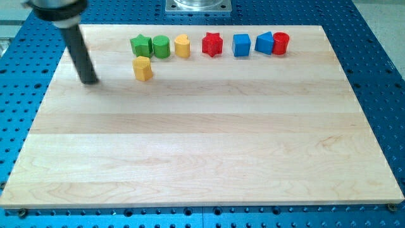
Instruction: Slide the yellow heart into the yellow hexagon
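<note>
Blocks stand in a row near the view's top edge of the wooden tabletop [202, 145]. From the view's left to right they are: a green star [140, 45], a green cylinder [161, 46] touching it, a yellow heart [182, 45] just beside the cylinder, a red star [212, 44], a blue cube [242, 45], then a blue block [264, 42] of angular shape that touches a red cylinder [281, 44]. One more block, the yellow hexagon [143, 68], stands alone just below the row, under the green star and a little to the view's right of it. The yellow heart is near the hexagon, up and to the view's right of it, and they are apart. My tip [90, 82] rests on the tabletop to the view's left of the yellow hexagon, at about the same height in the view, with bare wood between them. It touches no block. The rod carries no gripper, so nothing is held or clamped.
</note>
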Controlling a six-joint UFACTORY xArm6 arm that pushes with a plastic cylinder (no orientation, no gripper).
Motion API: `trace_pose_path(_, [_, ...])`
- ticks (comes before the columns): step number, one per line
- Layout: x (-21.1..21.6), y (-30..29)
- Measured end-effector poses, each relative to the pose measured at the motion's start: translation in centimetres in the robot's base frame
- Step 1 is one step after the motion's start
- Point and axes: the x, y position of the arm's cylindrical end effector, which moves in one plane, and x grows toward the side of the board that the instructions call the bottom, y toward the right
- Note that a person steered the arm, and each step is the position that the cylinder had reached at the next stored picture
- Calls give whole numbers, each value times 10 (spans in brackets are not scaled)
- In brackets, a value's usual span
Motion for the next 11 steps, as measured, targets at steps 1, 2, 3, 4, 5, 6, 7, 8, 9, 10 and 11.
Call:
trace_pose_path(1, [-84, 9])
trace_pose_path(2, [-140, 101])
trace_pose_path(3, [-154, 218])
trace_pose_path(4, [-148, 229])
trace_pose_path(5, [-111, 223])
trace_pose_path(6, [-75, 217])
trace_pose_path(7, [-57, 189])
trace_pose_path(8, [-55, 192])
trace_pose_path(9, [-45, 181])
trace_pose_path(10, [-28, 168])
trace_pose_path(11, [-9, 158])
